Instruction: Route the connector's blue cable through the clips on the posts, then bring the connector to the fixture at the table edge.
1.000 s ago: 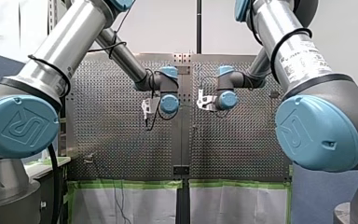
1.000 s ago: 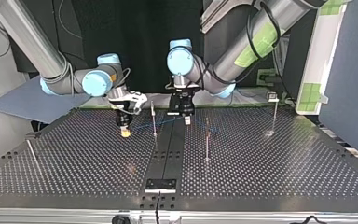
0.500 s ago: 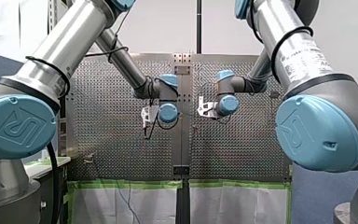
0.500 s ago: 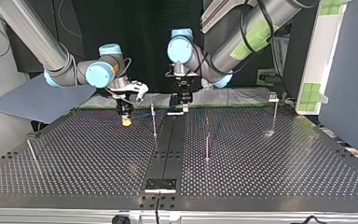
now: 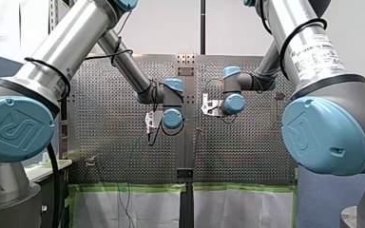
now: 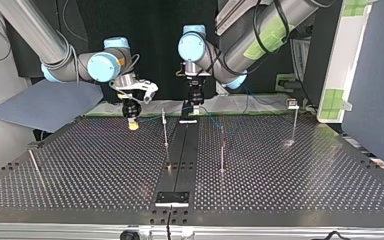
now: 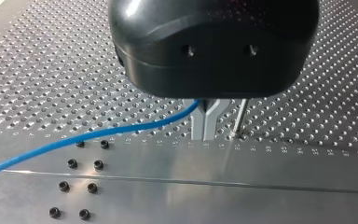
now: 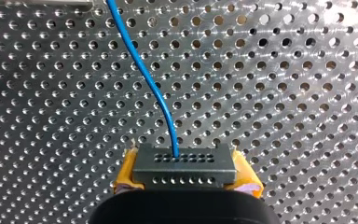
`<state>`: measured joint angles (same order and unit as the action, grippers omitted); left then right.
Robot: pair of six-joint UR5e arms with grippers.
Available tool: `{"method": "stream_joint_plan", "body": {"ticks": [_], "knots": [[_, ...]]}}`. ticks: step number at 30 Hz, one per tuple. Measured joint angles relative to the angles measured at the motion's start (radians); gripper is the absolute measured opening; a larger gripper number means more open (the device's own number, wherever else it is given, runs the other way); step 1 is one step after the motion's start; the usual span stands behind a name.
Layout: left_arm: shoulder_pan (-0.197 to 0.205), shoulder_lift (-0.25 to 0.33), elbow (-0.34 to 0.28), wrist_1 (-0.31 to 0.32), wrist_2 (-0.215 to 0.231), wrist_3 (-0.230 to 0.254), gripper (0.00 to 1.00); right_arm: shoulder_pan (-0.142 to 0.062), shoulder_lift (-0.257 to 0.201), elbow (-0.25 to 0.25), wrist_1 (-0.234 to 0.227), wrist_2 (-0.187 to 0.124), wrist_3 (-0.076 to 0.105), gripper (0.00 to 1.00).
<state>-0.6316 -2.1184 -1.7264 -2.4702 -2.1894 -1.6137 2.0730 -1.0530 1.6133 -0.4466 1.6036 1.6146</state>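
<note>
Perforated table [image 6: 290,175]; right end effector [image 6: 133,123], pointing down, pinches connector [image 8: 184,168]; left end effector [image 7: 205,119] likewise pinches blue cable [image 7: 98,135].

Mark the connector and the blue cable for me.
connector [image 8: 184,164]: right wrist view, middle of its grey perforated face.
blue cable [image 7: 98,135]: left wrist view, mid-run above the table.

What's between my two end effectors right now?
The blue cable runs from the connector in my right end effector to my left end effector; the top view shows a thin post across that stretch.
</note>
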Motion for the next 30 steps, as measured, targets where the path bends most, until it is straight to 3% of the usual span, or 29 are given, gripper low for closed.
{"method": "stream_joint_plan", "body": {"ticks": [16,23,30], "knots": [[-0.007,-0.002,-0.002,0.012,0.005,0.001,0.0,-0.006,-0.001,0.127,-0.108,-0.004,0.021,0.0],[-0.014,-0.047,0.003,0.032,0.019,0.023,0.0,-0.013,0.007,0.137,-0.146,-0.004,0.024,0.0],[-0.016,-0.075,0.003,0.043,0.019,0.026,0.0,-0.028,0.046,0.138,-0.163,-0.004,0.025,0.0]]}}
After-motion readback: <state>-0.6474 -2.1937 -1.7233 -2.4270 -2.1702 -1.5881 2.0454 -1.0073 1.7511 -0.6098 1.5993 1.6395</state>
